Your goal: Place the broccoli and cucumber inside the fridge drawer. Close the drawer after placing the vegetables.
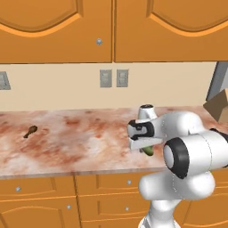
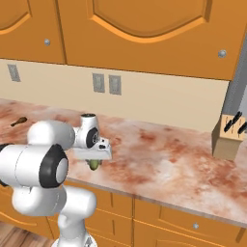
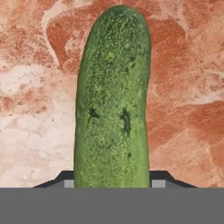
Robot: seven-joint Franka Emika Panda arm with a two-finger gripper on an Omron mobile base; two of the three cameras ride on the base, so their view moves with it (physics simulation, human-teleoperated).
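Cucumber [image 3: 113,100] fills my hand camera, a bumpy dark green oblong lying lengthwise on the mottled red-and-white countertop [image 1: 80,138], its near end set between the two dark fingertips. I read the gripper [image 1: 145,149] as clamped on the cucumber: the fingers sit tight against its sides, and from both base cameras a green end pokes out just beneath the hand. It looks to be at or barely above the stone; I cannot tell whether it has left the surface.

By my judgement the step in hand is the pickup of the first vegetable, so most of the task lies ahead. The next move calls for a straight lift clear of the counter, then a drive or swing toward the fridge drawer, keeping the slim vegetable from pivoting in the pinch, since it is held near one end.

A brown drumstick [image 1: 30,131] lies well apart at the far left of the counter and is no part of the job. At the right end stands a wooden knife block [image 2: 226,137] with dark handles in its slots, the one container I can make out. Orange wall cabinets [image 1: 58,26] hang closed above; their contents are hidden, as are those of the closed drawers below the counter edge.
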